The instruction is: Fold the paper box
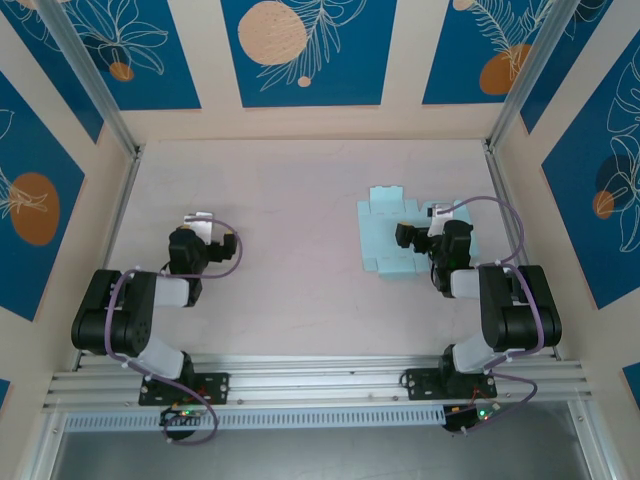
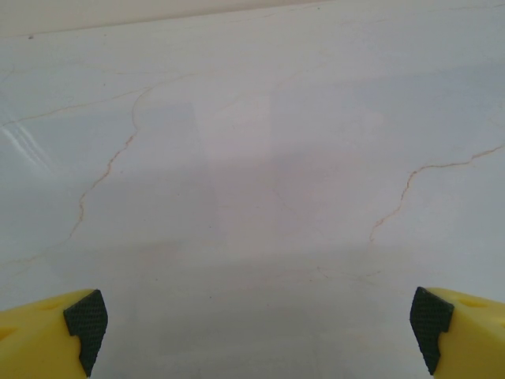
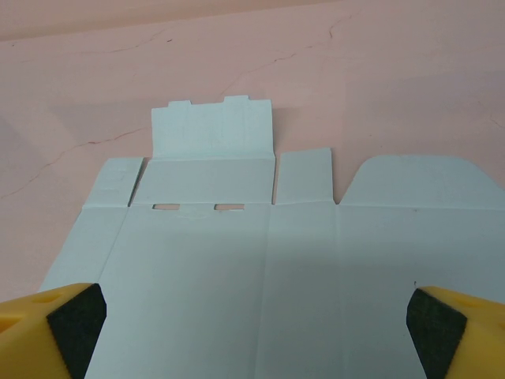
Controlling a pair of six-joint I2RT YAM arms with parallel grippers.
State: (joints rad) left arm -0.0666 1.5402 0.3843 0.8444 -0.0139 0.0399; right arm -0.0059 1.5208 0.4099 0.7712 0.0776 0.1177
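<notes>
Two pairs of fingers stand wide apart and hold nothing, so by my reading the folding has not yet begun. The paper box [image 1: 385, 240] lies as a flat die-cut sheet on the table [image 1: 280, 190], with every flap but the far tabbed one, which tilts up a little, flush to the surface as far as can be told. The right fingers [image 3: 75, 320] hang over the near panels of the box, one pad toward each side of them. The left fingers [image 2: 83, 320] hang over bare table, well apart from the box on its left side.

Along the far edge of the box sit a tabbed flap [image 3: 211, 130], two small slots [image 3: 230, 207] just nearer than it, a narrow flap [image 3: 304, 174] beside it to the right, and a rounded flap [image 3: 426, 181] further right.

To make the first fold well, the thin card probably needs one pair of fingers pressing a panel down just beside a crease while the other pair lifts the neighbouring panel along it. Lifting without such an anchor would likely slide the whole box. The left fingers should come in toward the box for that. Getting a pad under a flush edge may be the hard part. A low, shallow approach at a free flap edge looks safest, and a light grip should avoid stray dents.
</notes>
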